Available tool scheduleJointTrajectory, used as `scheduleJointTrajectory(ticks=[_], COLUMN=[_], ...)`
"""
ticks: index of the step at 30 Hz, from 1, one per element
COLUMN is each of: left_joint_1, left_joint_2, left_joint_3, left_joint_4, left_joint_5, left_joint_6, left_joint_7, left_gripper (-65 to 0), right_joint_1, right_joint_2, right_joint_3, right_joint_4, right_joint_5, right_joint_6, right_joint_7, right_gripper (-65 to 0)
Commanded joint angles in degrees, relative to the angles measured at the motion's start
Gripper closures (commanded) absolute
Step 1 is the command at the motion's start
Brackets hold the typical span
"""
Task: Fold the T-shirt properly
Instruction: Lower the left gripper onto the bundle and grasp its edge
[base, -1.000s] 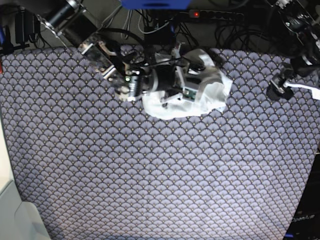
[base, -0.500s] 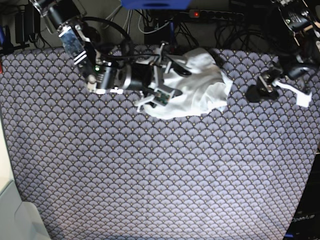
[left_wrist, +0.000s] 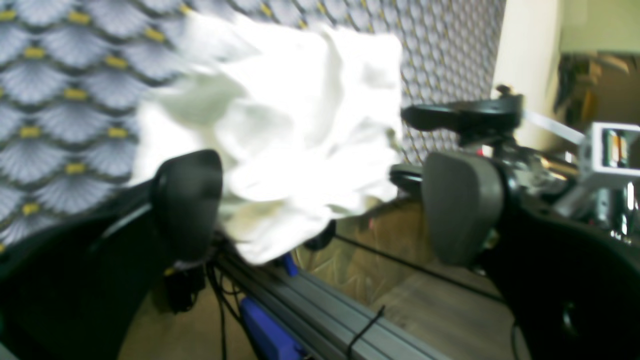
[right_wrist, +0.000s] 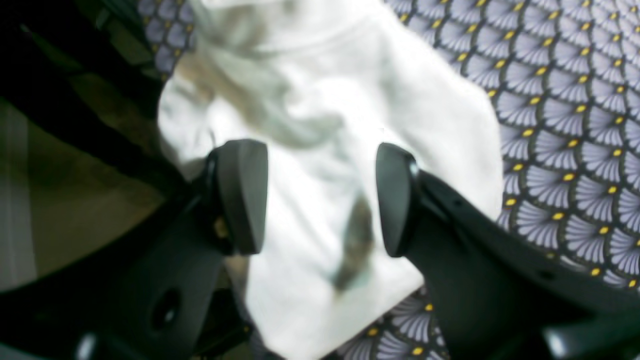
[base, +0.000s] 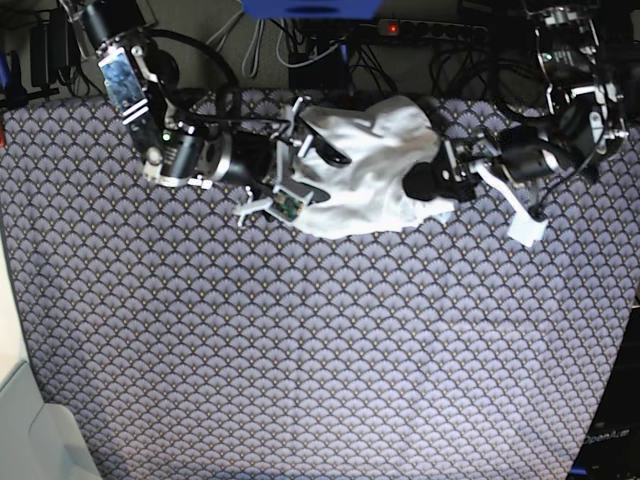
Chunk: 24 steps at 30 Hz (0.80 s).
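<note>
Base view shows me the T-shirt (base: 375, 165) bunched in a crumpled white heap at about 12 o'clock on the scale-patterned table cover (base: 320, 350), close to the far edge. My right gripper (base: 300, 175) sits at the heap's 9 o'clock side, my left gripper (base: 425, 182) at its 3 o'clock side, both touching or just beside the cloth.

From the right wrist, the right gripper (right_wrist: 320, 200) has its jaws spread apart with white cloth (right_wrist: 320, 165) lying between them, not pinched. From the left wrist, the left gripper (left_wrist: 320, 210) is also wide apart, the shirt (left_wrist: 280, 130) ahead of it. I can read no brand, label or writing on the shirt; it looks plain, and both wrist views are blurred.
</note>
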Motion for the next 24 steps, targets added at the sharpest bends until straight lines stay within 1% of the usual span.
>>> scheduleJointTrajectory(ticks=[1,4,8,12,14,20,24], left_joint_1=[-0.41,-0.41,-0.14,-0.76,-1.72,-4.36,-5.50], left_joint_2=[-0.72,-0.72,-0.81,-0.55,-0.46,-0.72,-0.55], left_joint_3=[0.64,2.84,3.10,3.19,4.15,13.65,16.73], left_joint_4=[1.06,1.06,0.97,0.36,-0.17,-7.47,-10.19], left_joint_5=[1.28,7.26,11.92,14.73,16.05,18.78,18.78], left_joint_6=[-0.06,-0.06,-0.06,-0.06,-0.06,-0.06,0.12], left_joint_7=[-0.12,-0.12,-0.12,-0.12,-1.48,-5.87,-8.34], left_gripper=[-62.4,-62.4,-62.4,-62.4,-62.4,-62.4,-62.4], right_joint_1=[0.86,0.86,0.94,0.94,1.12,1.21,1.21], right_joint_2=[0.14,0.14,0.14,0.14,0.14,0.14,1.37], right_joint_3=[0.23,0.23,0.23,0.23,0.23,0.23,0.23], right_joint_4=[0.96,0.96,0.79,0.79,0.79,0.79,0.79], right_joint_5=[1.16,1.16,1.07,1.07,1.07,1.07,1.07], right_joint_6=[0.28,0.28,0.28,0.28,0.28,0.28,0.28], right_joint_7=[1.67,1.67,1.67,1.67,1.67,1.67,1.67], right_gripper=[-35.1,-35.1,-35.1,-35.1,-35.1,-35.1,-35.1])
